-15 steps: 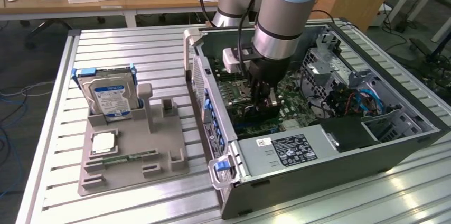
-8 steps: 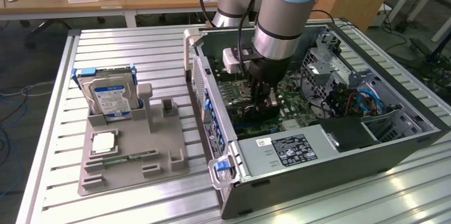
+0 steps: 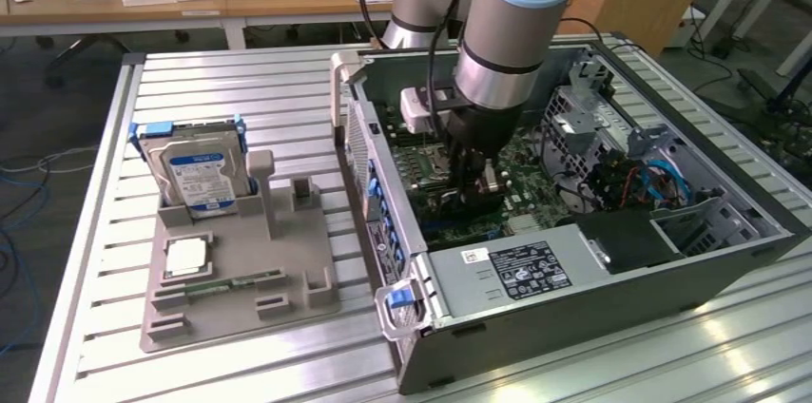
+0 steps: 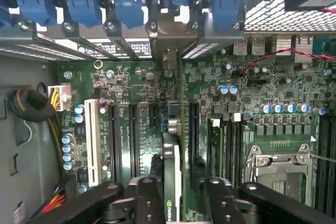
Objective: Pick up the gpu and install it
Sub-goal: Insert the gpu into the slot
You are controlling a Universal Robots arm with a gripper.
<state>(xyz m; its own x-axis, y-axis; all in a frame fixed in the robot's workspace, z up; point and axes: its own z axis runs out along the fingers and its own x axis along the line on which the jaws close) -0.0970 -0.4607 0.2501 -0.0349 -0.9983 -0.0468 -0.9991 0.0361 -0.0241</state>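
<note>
Gripping the gpu [image 4: 171,182] edge-on between its fingers, the end effector [image 4: 176,195] hangs inside the open computer case [image 3: 596,317], card's long axis running straight ahead toward the motherboard [image 4: 262,93] slots.

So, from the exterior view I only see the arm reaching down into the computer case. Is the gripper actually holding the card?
Observer: Yes. In the wrist view the gripper is shut on the gpu, with its fingers pressing the two flat sides.
Operator: How does the card stand?
Observer: On edge above the green motherboard, running toward the blue clips at the case's rear wall.
Operator: What lies beside it?
Observer: A white slot on one side and the metal processor socket on the other.
</note>
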